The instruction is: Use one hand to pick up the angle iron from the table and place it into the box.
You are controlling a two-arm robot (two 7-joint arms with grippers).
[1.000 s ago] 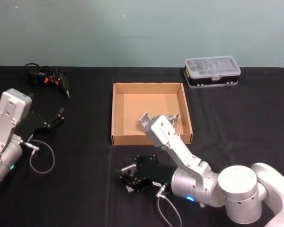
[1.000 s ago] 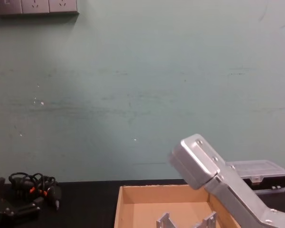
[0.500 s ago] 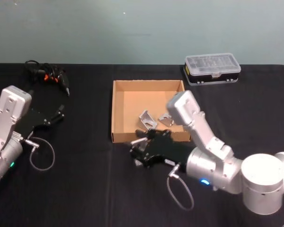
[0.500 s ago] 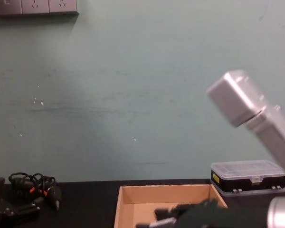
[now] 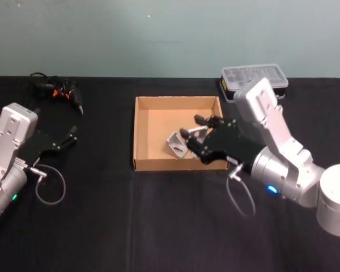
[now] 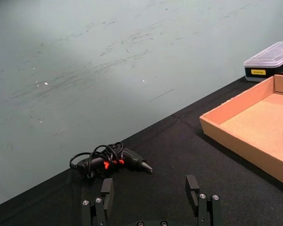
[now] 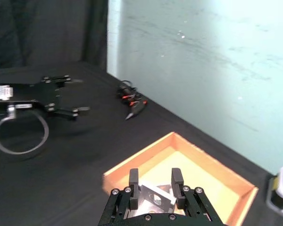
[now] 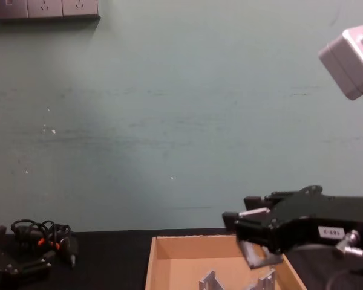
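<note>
My right gripper (image 5: 194,133), clamping an angle iron (image 7: 153,196), has swung from the table's (image 5: 102,226) six o'clock edge to above the box (image 5: 141,133); release comes next. My left gripper (image 6: 151,190) idles open at nine o'clock.

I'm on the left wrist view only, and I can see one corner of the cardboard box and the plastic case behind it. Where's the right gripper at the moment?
Observer: In the head view the right gripper is over the right half of the box.
Operator: Is it carrying anything?
Observer: Yes. The right wrist view shows the held angle iron clamped between its fingers.
Operator: Is anything lying in the box?
Observer: The chest view shows two loose angle irons on the box floor, one and another, below the held one.
</note>
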